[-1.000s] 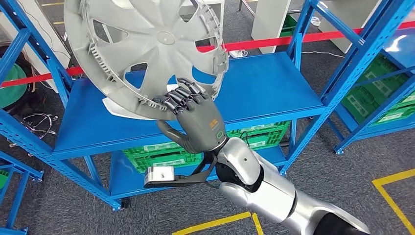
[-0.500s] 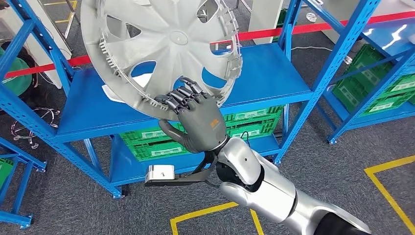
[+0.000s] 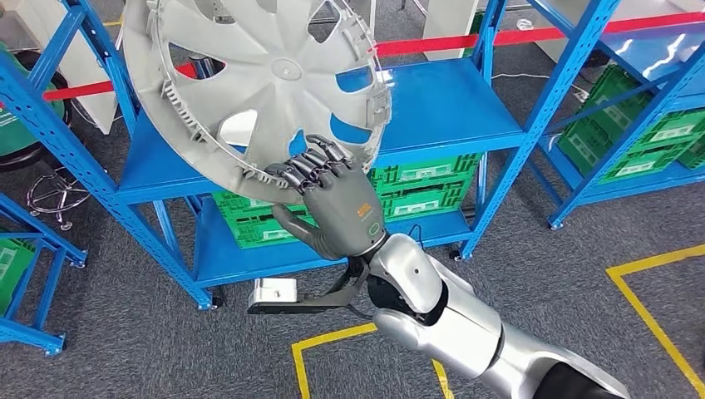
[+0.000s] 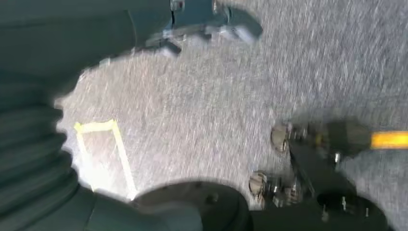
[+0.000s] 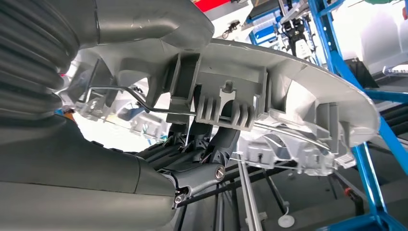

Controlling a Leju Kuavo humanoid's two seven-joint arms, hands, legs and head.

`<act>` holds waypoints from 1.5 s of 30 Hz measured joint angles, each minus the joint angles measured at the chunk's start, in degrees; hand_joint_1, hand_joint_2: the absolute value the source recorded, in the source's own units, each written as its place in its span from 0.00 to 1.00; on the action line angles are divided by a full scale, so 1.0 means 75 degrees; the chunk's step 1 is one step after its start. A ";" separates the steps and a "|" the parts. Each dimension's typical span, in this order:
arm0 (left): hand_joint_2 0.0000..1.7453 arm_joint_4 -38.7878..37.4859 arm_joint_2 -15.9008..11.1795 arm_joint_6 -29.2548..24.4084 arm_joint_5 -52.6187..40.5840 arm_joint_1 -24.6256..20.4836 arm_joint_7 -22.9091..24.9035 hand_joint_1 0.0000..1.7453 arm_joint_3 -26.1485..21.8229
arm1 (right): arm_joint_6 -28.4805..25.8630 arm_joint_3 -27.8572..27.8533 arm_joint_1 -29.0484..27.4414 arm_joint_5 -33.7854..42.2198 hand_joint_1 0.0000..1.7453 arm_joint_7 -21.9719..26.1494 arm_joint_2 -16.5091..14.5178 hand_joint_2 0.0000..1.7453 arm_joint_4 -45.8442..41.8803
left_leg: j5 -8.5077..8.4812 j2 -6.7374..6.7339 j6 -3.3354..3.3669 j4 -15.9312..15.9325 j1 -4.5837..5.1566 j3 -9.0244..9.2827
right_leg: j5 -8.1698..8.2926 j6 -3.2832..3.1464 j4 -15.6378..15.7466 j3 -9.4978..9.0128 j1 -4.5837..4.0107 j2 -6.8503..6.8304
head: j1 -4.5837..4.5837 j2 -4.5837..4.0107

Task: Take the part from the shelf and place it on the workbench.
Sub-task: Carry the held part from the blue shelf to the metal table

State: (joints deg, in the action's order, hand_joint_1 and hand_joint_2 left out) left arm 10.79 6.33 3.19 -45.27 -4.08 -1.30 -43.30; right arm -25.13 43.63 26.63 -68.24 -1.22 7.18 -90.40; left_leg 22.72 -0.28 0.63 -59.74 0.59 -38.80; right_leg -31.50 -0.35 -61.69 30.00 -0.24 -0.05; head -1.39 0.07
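hubcap [image 3: 266, 79], a grey plastic wheel cover with spoke-shaped cutouts, is held up in the air in front of the blue shelf [image 3: 432, 104], tilted so its ribbed back side faces the head camera. it touches no shelf board; its lower rim sits in the right hand [image 3: 337, 208]. the fingers [image 3: 312, 166] are curled over that rim from the front, grasping the hubcap, with the thumb underneath. in the right wrist view the hubcap [image 5: 269, 96] fills the upper part of the picture, its clips, ribs and a thin wire ring along the edge showing, and dark fingers [image 5: 211, 139] press against its underside.

the right arm comes in silver from the lower right of the head view, with a wrist camera bracket hanging below the hand.

the shelf's top board behind the hubcap is blue, and green crates [image 3: 416, 195] sit on the board below it. more green crates [image 3: 640, 137] stand in a second blue shelf off to the right. red tape [image 3: 532, 35] runs across behind the shelves. grey carpet floor [image 3: 540, 274] carries yellow tape lines [image 3: 657, 258].

the left wrist view is blurred: grey carpet [image 4: 192, 106], a yellow tape corner [image 4: 101, 144] and the grey ribbed cover at the edge. i cannot tell whether the left hand's fingers are released or clenched.
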 joint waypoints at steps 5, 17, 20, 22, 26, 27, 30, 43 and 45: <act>1.00 -0.0001 -0.0017 0.0011 -0.0055 0.0011 -0.0006 0.00 0.0000 | 0.0007 -0.0004 0.0030 -0.0019 1.00 -0.0019 -0.0041 1.00 0.0000 | 0.0087 0.0024 -0.0237 -0.0117 -0.0038 -0.0132 | 0.0224 -0.0209 0.0407 0.0067 0.0025 -0.0009 | -0.0028 0.0000; 1.00 0.0006 -0.0051 0.0049 0.0017 -0.0028 -0.0070 0.00 -0.0001 | 0.0087 -0.0001 0.0098 -0.0012 1.00 0.0033 -0.0290 1.00 0.0014 | 0.1125 0.0133 -0.0269 0.0145 -0.0110 0.1294 | 0.1379 0.0087 0.0350 0.1278 0.0148 -0.0018 | -0.0001 0.0000; 1.00 0.0000 -0.0059 0.0042 0.0052 0.0003 -0.0052 0.00 -0.0012 | 0.0092 0.0003 0.0113 0.0026 1.00 0.0098 -0.0300 1.00 0.0055 | 0.0837 0.0091 -0.0022 0.0212 -0.0082 0.1095 | 0.1303 0.0229 0.0306 0.1405 0.0219 0.0006 | 0.0046 0.0000; 1.00 0.0004 -0.0068 0.0031 0.0072 0.0007 -0.0045 0.00 -0.0032 | 0.0109 0.0003 0.0140 0.0081 1.00 0.0150 -0.0299 1.00 0.0074 | 0.0613 0.0056 0.0085 0.0232 -0.0087 0.0888 | 0.0549 0.0273 -0.0356 0.1626 0.0225 0.0010 | 0.0055 0.0000; 1.00 0.0006 -0.0071 0.0023 0.0077 0.0004 -0.0046 0.00 -0.0066 | 0.0178 0.0003 0.0184 0.0178 1.00 0.0173 -0.0297 1.00 0.0119 | 0.0192 0.0048 0.0110 0.0183 -0.0048 0.0314 | -0.0135 0.0268 -0.1937 0.1681 0.0174 0.0011 | 0.0057 0.0000; 1.00 0.0004 -0.0068 0.0023 0.0078 0.0007 -0.0045 0.00 -0.0070 | 0.0183 0.0003 0.0186 0.0187 1.00 0.0173 -0.0296 1.00 0.0130 | 0.0100 0.0047 0.0097 0.0154 -0.0046 0.0170 | 0.0056 0.0244 -0.1796 0.1417 0.0155 0.0011 | 0.0057 0.0000; 1.00 0.0005 -0.0056 0.0023 0.0079 0.0002 -0.0047 0.00 -0.0078 | 0.0187 0.0004 0.0236 0.0211 1.00 0.0176 -0.0309 1.00 0.0136 | -0.0145 0.0058 0.0005 0.0065 -0.0032 -0.0139 | 0.0083 0.0131 -0.0264 0.0138 0.0084 0.0008 | 0.0060 0.0000; 1.00 -0.0001 -0.0074 0.0023 0.0085 0.0011 -0.0038 0.00 -0.0122 | 0.0202 0.0069 0.0535 0.0568 1.00 0.0275 -0.0309 1.00 0.0253 | 0.0796 0.0073 -0.0374 -0.1686 -0.0127 -0.0020 | 0.0871 -0.0189 0.0414 0.0860 0.0076 -0.0040 | 0.0087 0.0000; 1.00 0.0004 -0.0083 0.0023 0.0085 -0.0009 -0.0035 0.00 -0.0122 | 0.0196 0.0070 0.0537 0.0578 1.00 0.0268 -0.0297 1.00 0.0265 | 0.0837 0.0078 -0.0277 -0.0528 -0.0095 0.0885 | 0.1022 -0.0132 0.0407 0.1008 0.0068 -0.0040 | 0.0082 0.0000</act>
State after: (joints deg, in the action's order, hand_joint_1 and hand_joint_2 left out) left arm 10.81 5.70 3.37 -44.64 -4.15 -1.56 -44.22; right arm -23.66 44.15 30.66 -63.90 0.79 4.95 -88.41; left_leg 29.00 0.31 -1.45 -63.70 -0.12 -32.16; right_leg -23.83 -1.34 -58.63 37.56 0.27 -0.35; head -0.78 0.07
